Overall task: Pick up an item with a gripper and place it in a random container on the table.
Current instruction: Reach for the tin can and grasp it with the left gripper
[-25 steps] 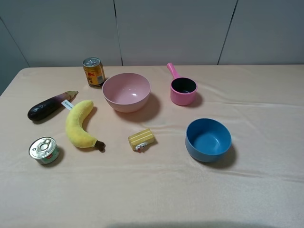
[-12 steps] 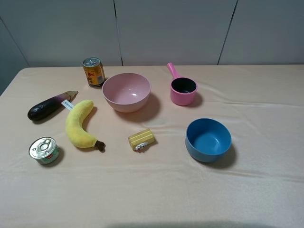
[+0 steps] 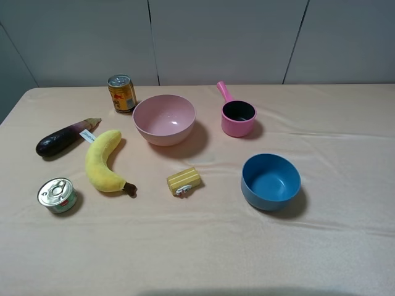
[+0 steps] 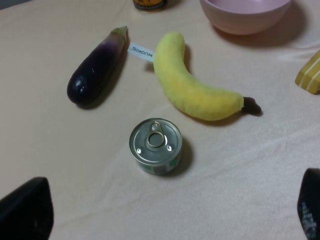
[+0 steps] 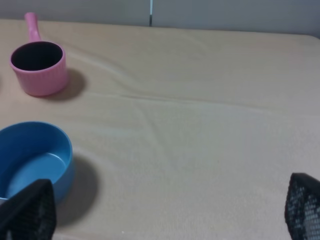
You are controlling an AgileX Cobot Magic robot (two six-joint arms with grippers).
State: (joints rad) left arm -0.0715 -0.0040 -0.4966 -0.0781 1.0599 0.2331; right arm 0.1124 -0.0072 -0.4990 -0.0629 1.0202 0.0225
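Note:
The short tin can (image 3: 57, 195) with a silver pull-tab lid and greenish label stands at the front left of the table. In the left wrist view the can (image 4: 155, 146) stands between and ahead of my left gripper's (image 4: 167, 212) spread black fingertips (image 4: 25, 212); the gripper is open and empty. The blue bowl (image 3: 270, 181) sits empty at the right of centre. In the right wrist view the blue bowl (image 5: 31, 157) lies by one fingertip of my open, empty right gripper (image 5: 165, 210). Neither arm shows in the exterior high view.
A yellow banana (image 3: 102, 162) and a purple eggplant (image 3: 62, 138) lie just behind the tin. An orange-gold drink can (image 3: 121, 93), a pink bowl (image 3: 164, 119) and a small pink handled pot (image 3: 237, 116) stand farther back. A small yellow block (image 3: 184, 180) lies mid-table.

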